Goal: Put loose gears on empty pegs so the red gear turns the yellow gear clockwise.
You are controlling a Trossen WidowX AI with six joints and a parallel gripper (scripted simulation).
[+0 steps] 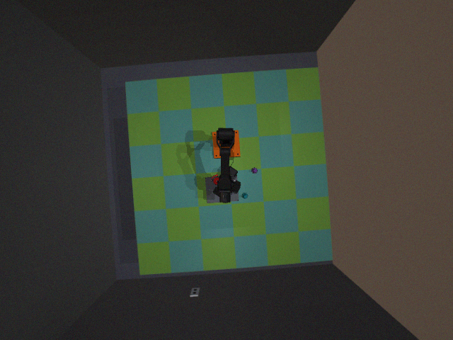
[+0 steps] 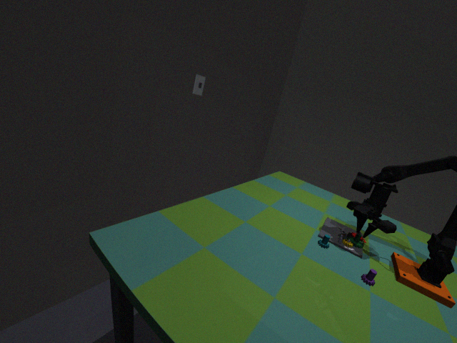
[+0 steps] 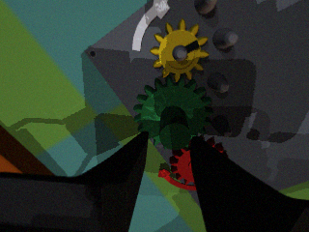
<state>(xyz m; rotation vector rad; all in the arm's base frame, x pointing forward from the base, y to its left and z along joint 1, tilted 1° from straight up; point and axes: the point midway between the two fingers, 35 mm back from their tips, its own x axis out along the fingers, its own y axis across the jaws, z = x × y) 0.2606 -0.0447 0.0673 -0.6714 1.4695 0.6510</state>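
Note:
A green gear is on the grey board between the yellow gear with its black stripe and the red gear. Its teeth meet the yellow gear's; its contact with the red gear is partly hidden. I cannot tell whether it sits fully flat. My gripper is open a little, fingertips on either side of the green knob, with a gap at the left. A teal gear and a purple gear stand on the table.
Empty pegs stand right of the yellow and green gears in the wrist view. A white arrow lies beside the yellow gear, a red arrow beside the red gear. The orange arm base is near the board.

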